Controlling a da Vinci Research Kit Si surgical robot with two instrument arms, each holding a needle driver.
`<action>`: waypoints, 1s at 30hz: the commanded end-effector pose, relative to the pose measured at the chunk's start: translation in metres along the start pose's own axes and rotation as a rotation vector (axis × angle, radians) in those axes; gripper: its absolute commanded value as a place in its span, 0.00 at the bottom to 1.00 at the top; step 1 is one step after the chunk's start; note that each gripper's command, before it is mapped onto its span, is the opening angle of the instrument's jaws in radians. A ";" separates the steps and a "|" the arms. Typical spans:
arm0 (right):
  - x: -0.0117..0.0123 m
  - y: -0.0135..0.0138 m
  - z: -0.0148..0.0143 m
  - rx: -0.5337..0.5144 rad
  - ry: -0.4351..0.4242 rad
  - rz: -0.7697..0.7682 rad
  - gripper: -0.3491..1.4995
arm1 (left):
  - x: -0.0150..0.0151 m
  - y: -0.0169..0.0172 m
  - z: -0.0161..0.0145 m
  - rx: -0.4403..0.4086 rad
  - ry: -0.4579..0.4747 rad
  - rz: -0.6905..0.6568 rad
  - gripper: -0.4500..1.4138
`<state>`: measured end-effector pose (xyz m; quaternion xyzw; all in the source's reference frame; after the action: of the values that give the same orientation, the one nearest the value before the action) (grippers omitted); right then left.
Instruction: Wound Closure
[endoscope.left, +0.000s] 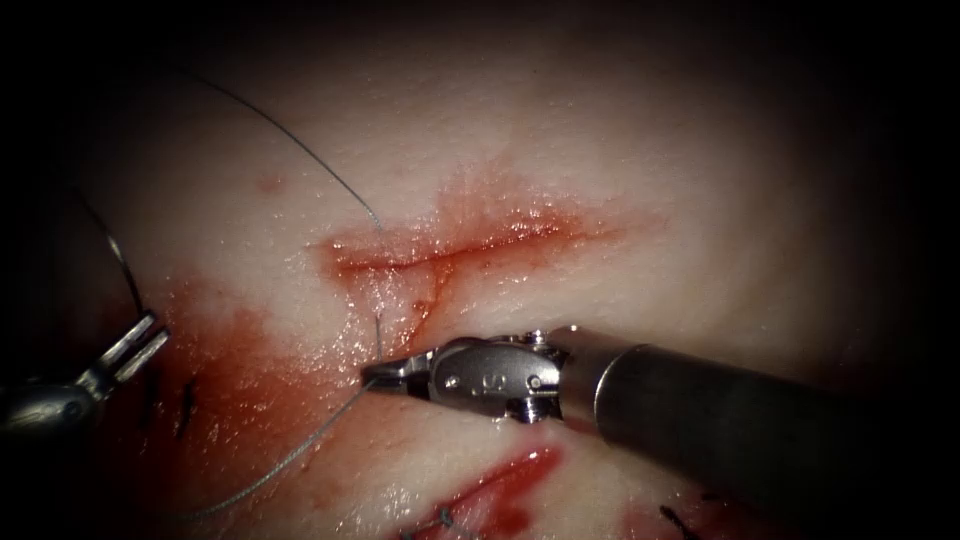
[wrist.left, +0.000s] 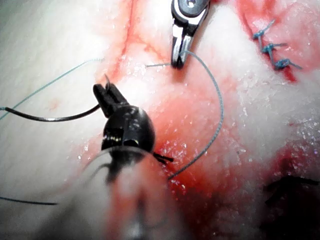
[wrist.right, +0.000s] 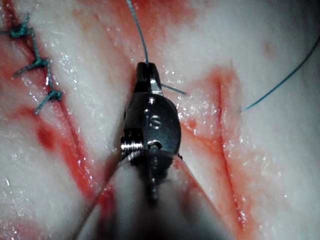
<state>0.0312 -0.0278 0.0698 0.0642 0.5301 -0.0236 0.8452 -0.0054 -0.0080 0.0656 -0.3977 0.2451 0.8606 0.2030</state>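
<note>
Right tool (endoscope.left: 385, 375), fingers pinching thread (endoscope.left: 300, 450) below the cut (endoscope.left: 440, 255); left tool (endoscope.left: 135, 345) grips the needle (wrist.left: 50, 118).

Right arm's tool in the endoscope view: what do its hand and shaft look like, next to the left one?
The right hand has short, tapered silver jaws on a polished metal wrist block with a round pivot screw and stamped markings, joined to a thick dark grey tubular shaft. The left hand has flat, pale metal jaws on a rounded wrist that looks glossy black in the left wrist view.
</note>
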 end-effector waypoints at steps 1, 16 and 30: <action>0.0012 -0.0012 0.0010 0.012 -0.002 0.011 0.00 | -0.0001 0.0000 0.0009 0.000 0.005 0.001 0.00; 0.0105 -0.0060 0.0015 0.101 0.024 0.063 0.00 | 0.0001 0.0003 0.0010 -0.002 0.010 0.001 0.00; 0.0075 0.0045 -0.0009 -0.045 0.026 0.098 0.88 | -0.0002 0.0004 0.0012 -0.006 0.007 0.006 0.00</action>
<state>0.0334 -0.0236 0.0626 0.0725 0.5366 0.0316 0.8401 -0.0057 -0.0082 0.0660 -0.4001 0.2437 0.8608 0.1987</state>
